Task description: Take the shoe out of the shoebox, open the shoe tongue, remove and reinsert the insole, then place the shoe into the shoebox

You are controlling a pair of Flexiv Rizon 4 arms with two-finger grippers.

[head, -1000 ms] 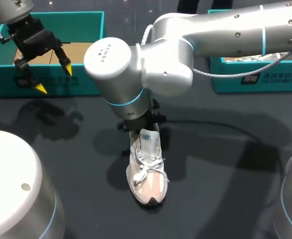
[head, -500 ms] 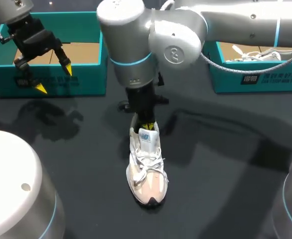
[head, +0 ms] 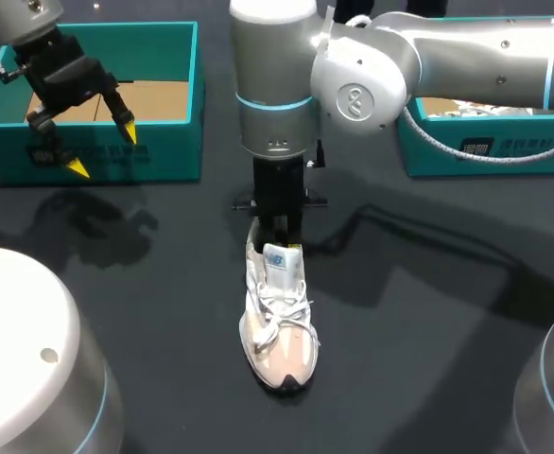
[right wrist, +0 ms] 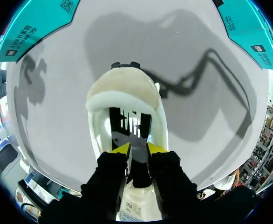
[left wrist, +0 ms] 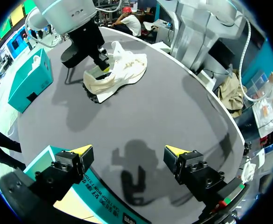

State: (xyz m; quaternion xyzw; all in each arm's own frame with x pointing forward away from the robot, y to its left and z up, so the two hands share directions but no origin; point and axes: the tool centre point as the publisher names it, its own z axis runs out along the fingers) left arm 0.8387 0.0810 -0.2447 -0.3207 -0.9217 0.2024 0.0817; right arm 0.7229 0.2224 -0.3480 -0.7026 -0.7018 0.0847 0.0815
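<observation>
**One shoe (head: 277, 317) on the bench (head: 428, 359), right jaws down in its mouth at the insole (right wrist: 129, 122)**

Head view: the shoe sits upright mid-bench, toe toward the robot, heel away. The right arm (head: 277, 95) stands near vertical over the heel end. The right jaws are inside the collar, just behind the raised tongue (head: 275, 260). The left jaws hang over the near wall of the left box (head: 164, 151), well apart from the shoe. That box shows only its cardboard floor. The right box (head: 504, 151) holds something white, too unclear to name.

Left wrist view: the left jaws are wide apart with nothing between them and the box rim is under them. The shoe is far ahead with the right arm on it.

Right wrist view: this looks straight down into the shoe. The dark insole with white print lies flat in the bed ahead of the jaws, with the heel collar beyond. Something dark sits in the right jaws, but I can't tell if they are clamped on the insole or just over it.

Step is likely taking the shoe by its collar.
- **Grip:** get a firm pinch on the shoe's collar, not the insole or tongue.
- **Lift:** lift slowly, straight up, so the shoe comes clear of the bench.
- **Risk:** nothing else holds the shoe, so it may tip with the lift.

Room: there is open bench on every side of the shoe. Both boxes are well apart at the far side and no bench edge is near. A straight lift looks unobstructed.
</observation>
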